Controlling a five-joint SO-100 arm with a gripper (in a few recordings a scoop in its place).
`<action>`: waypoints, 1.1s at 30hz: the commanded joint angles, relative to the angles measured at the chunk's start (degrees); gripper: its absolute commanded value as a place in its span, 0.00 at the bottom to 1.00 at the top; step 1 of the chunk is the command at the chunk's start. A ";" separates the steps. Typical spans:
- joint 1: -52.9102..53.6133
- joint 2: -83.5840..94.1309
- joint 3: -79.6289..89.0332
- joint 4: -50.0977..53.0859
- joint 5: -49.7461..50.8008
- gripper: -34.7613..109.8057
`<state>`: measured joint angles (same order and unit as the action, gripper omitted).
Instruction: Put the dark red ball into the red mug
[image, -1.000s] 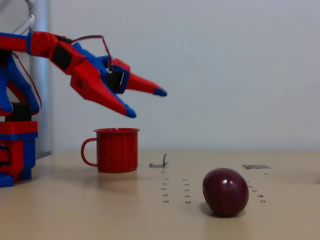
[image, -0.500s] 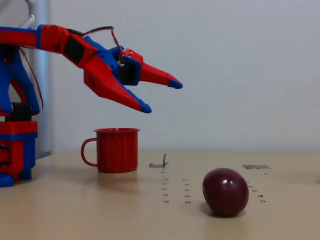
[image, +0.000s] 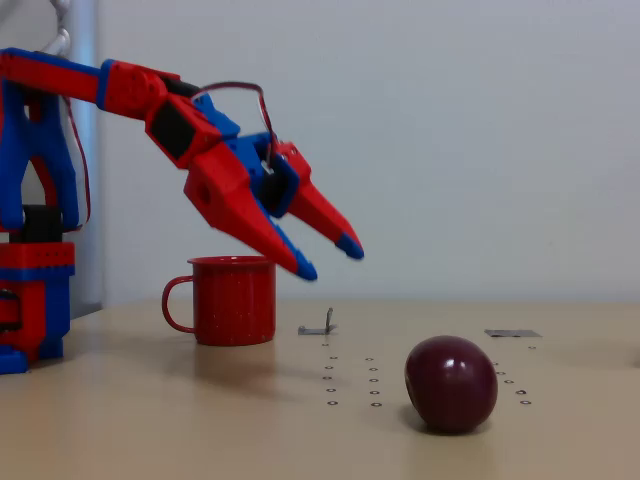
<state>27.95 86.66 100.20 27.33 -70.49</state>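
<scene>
The dark red ball (image: 451, 383) lies on the table at the front right, glossy maroon and slightly egg-shaped. The red mug (image: 232, 299) stands upright further back and to the left, its loop handle pointing left. My red-and-blue gripper (image: 329, 259) hangs in the air just right of the mug's rim, tilted down to the right. It is open with nothing between its fingers. It is well above and left of the ball.
The arm's base (image: 35, 290) stands at the left edge. A small metal bracket (image: 318, 325) sits on the tan table (image: 200, 420) right of the mug, and a flat grey plate (image: 512, 333) lies at the back right. Rows of small holes dot the tabletop near the ball.
The gripper has swung right and tilted downward, its tips dropping from above the mug to about rim height. The jaws have narrowed somewhat. Ball and mug have not moved.
</scene>
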 joint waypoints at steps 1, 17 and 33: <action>1.49 0.35 -6.50 -0.79 -2.02 0.38; 2.20 -11.60 -13.71 -6.24 -14.15 0.47; 0.44 -25.75 -34.01 -0.35 -10.63 0.47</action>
<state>28.92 58.10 71.54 26.63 -81.74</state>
